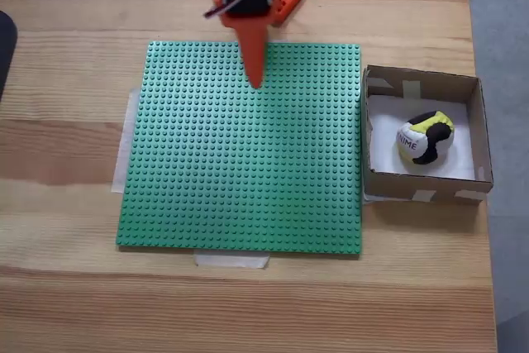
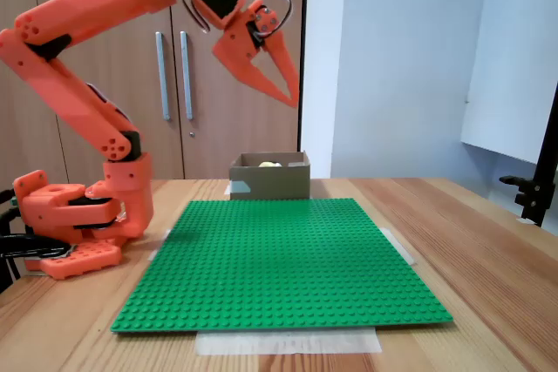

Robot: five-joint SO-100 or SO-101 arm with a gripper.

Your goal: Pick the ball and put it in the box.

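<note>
From where I sit, the ball (image 1: 425, 139) lies inside the box (image 1: 475, 126), on the white bottom and a little toward the wall farthest from the green baseplate (image 1: 248, 163); in the side-on fixed view only a pale sliver of it peeks over the box rim (image 2: 270, 164). The box sits just off one edge of the baseplate, so the drop spot is reachable without crossing clutter. My gripper (image 1: 255, 80) hangs high above the baseplate's edge nearest the arm's base (image 2: 70, 233), well apart from the box, holding nothing — its fingers look drawn together to a point, with no gap I can make out. I'd judge the placing done: the arm is lifted clear so the ball rests undisturbed — tape strips (image 1: 231, 259) pin the baseplate down.
</note>
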